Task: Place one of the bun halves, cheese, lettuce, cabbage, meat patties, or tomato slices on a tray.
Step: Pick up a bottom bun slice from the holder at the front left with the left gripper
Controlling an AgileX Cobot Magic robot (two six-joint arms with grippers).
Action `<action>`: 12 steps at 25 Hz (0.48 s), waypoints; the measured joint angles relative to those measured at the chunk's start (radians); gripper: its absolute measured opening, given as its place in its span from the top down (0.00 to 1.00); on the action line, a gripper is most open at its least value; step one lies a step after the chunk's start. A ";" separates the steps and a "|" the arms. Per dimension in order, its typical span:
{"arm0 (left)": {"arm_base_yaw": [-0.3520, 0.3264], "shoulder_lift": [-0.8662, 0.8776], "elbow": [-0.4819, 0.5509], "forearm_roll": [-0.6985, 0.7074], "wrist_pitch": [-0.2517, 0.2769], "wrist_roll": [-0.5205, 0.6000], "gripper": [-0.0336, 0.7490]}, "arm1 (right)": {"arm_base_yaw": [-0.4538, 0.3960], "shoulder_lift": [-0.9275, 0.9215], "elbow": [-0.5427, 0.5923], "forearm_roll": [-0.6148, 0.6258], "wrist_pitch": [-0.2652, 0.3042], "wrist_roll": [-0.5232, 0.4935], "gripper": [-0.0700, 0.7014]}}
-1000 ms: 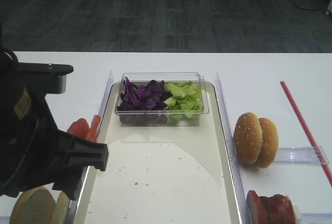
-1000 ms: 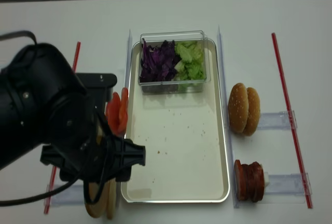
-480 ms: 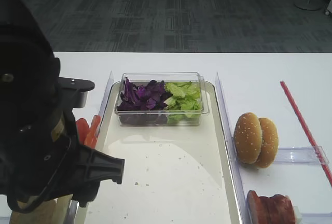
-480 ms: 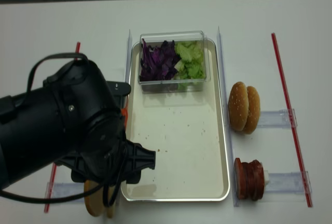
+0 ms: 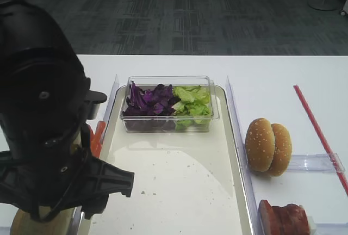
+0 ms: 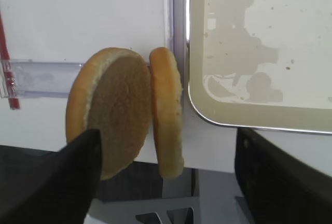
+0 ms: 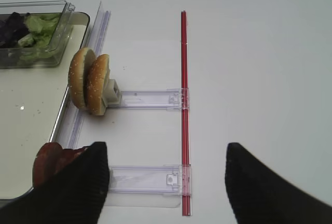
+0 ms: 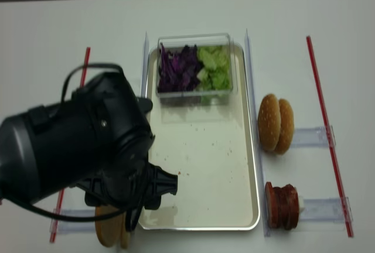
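Note:
Two plain bun halves [image 6: 111, 112] stand on edge at the table's front left, beside the metal tray's corner [image 6: 259, 115]. My left gripper [image 6: 167, 130] hovers above them, open wide, with one finger on either side and touching neither. In the high view the left arm [image 5: 43, 137] hides most of them and of the tomato slices [image 5: 97, 137]. Cabbage [image 5: 148, 100] and lettuce [image 5: 193, 101] fill a clear box at the tray's far end. My right gripper [image 7: 165, 146] is open and empty over the table, near the meat patties [image 7: 49, 159] and sesame bun halves [image 7: 88, 81].
Clear plastic rails [image 7: 145, 98] hold the stacks on both sides of the tray [image 5: 179, 191]. A red strip [image 7: 183, 105] runs along the table on the right, another [image 8: 87, 60] on the left. The bun halves sit at the table's front edge.
The left arm has swung right and forward over the plain bun halves, now covering most of the tomato slices. Its jaws have stayed open.

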 joint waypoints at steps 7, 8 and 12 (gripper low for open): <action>0.000 0.035 0.000 -0.002 -0.002 0.000 0.33 | 0.000 0.000 0.000 0.000 0.000 0.000 0.25; 0.000 0.041 0.000 -0.002 -0.002 0.000 0.33 | 0.000 0.000 0.000 0.000 0.000 0.000 0.25; 0.000 0.061 0.000 -0.004 -0.002 0.000 0.33 | 0.000 0.000 0.000 0.000 0.000 0.000 0.25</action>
